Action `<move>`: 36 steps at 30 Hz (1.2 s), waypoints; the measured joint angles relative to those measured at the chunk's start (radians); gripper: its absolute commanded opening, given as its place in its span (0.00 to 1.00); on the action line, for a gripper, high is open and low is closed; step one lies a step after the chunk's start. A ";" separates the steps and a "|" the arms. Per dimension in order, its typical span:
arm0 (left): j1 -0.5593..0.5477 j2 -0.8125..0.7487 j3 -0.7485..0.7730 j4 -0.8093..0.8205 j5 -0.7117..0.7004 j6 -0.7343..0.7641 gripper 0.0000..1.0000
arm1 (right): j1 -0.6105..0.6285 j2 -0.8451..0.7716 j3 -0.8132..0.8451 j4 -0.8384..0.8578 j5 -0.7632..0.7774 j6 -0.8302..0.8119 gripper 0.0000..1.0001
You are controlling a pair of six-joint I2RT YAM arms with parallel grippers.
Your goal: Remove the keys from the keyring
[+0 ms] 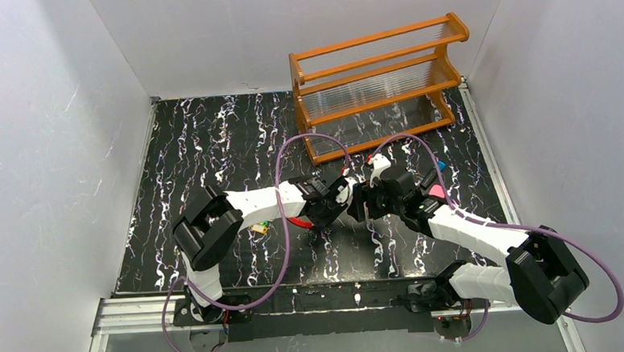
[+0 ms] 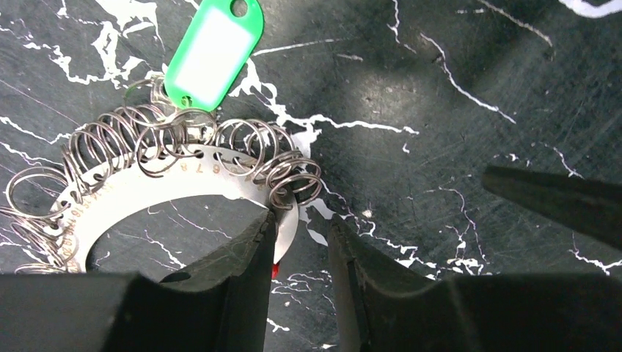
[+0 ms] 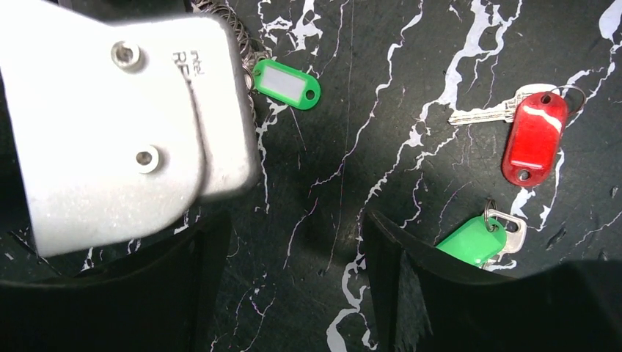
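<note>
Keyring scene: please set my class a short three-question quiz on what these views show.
1. True or false: the red-tagged key hangs on the keyring.
2. Which colour is the tag on the keyring in the left wrist view? A green, B yellow, C blue.
3. Fill in: the right pincer stands ___, with nothing between its fingers.

Key: 1 false, it lies loose on the table; 2 A; 3 open.
</note>
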 measured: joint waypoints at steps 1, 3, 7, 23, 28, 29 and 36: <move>0.000 -0.002 -0.003 0.002 0.003 0.002 0.31 | 0.000 0.000 0.000 0.001 0.000 0.002 0.74; 0.000 -0.010 -0.013 0.004 0.006 0.005 0.34 | 0.000 0.000 0.000 0.006 -0.001 0.006 0.74; 0.016 -0.014 -0.018 0.002 0.013 0.010 0.36 | 0.000 0.000 0.000 0.021 -0.007 0.011 0.74; 0.060 -0.054 -0.082 0.063 0.122 0.019 0.09 | -0.031 0.026 0.000 0.076 -0.065 0.065 0.78; 0.060 -0.069 -0.096 0.055 0.173 0.028 0.01 | -0.051 0.064 -0.001 0.118 -0.109 0.122 0.79; 0.063 -0.073 -0.098 0.052 0.181 0.031 0.01 | -0.053 0.071 -0.001 0.127 -0.114 0.133 0.79; 0.084 -0.152 -0.123 0.053 0.230 0.041 0.00 | -0.056 0.137 -0.029 0.219 -0.177 0.229 0.76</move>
